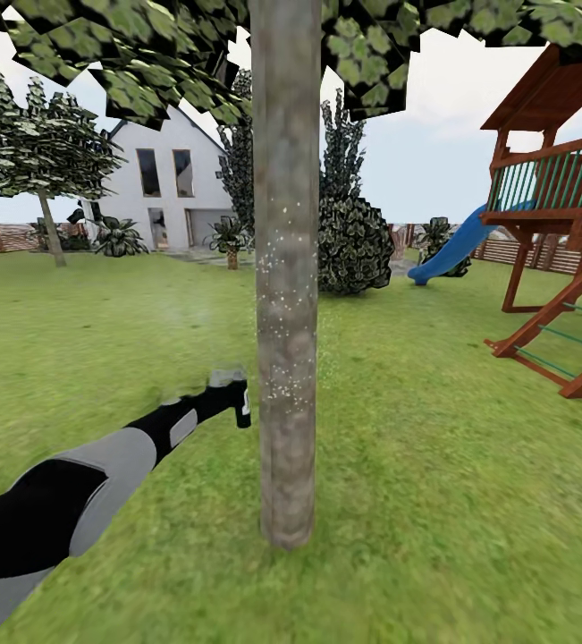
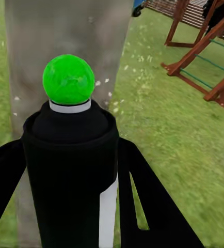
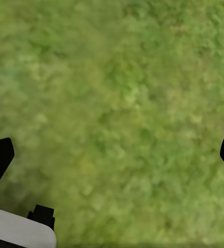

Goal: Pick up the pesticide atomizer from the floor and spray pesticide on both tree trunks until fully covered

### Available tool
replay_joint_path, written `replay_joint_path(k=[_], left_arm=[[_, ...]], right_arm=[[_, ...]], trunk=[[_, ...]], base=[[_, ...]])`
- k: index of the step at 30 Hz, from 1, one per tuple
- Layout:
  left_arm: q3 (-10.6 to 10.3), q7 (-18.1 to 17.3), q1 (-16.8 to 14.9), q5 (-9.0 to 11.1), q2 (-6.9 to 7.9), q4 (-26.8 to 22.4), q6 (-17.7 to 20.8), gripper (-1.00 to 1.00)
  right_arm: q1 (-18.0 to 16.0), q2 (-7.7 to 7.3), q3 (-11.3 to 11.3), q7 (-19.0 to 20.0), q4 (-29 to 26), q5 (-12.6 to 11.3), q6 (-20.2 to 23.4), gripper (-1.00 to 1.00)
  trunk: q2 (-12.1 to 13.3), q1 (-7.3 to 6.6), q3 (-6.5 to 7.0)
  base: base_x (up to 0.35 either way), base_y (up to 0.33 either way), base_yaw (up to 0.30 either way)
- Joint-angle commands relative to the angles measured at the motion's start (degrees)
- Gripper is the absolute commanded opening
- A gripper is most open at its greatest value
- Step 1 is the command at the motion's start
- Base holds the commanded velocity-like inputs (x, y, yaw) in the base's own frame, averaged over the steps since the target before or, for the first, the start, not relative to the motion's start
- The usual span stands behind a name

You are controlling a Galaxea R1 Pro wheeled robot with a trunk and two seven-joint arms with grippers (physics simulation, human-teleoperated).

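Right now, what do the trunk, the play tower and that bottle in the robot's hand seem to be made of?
The trunk looks like rough, matt grey-brown bark, mottled and dotted with white specks. The play tower seems to be reddish-brown stained wood, going by its beams and slats. The bottle looks like smooth, dull black plastic with a glossy green cap, though it could be metal.

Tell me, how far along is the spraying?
Done: the atomizer is off the floor, clamped in the left gripper. In hand: it is held up beside the near trunk, where white pesticide specks dot the middle stretch. Left: the trunk's base and upper part look bare, so it is not fully covered. The other tree, far across the lawn, is too distant to judge. The right gripper hangs open over grass.
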Motion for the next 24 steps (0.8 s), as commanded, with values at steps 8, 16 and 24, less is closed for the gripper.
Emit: replay_joint_path(k=[8, 16, 24], left_arm=[[0.45, 0.07, 5.63, -3.15, 0.08, 0.01, -3.05, -1.00], [0.45, -0.03, 17.57, -3.16, 0.08, 0.03, -13.09, -1.00], [0.45, -0.09, 18.40, -3.15, -0.01, 0.03, -13.19, -1.00]], right_arm=[[0.00, -1.07, -0.20, -0.37, -0.67, -0.08, -0.51, 1.00], [0.00, -2.12, -0.02, -0.19, -2.48, -0.09, -0.43, 1.00], [-0.01, -1.86, -0.04, -0.09, -2.55, -0.17, -0.53, 1.00]], trunk=[[0.00, 0.00, 0.02], [0.00, 0.00, 0.02], [0.00, 0.00, 0.02]], base=[[0.000, 0.000, 0.000], [-0.048, 0.034, 0.000], [-0.171, 0.200, 0.000]])
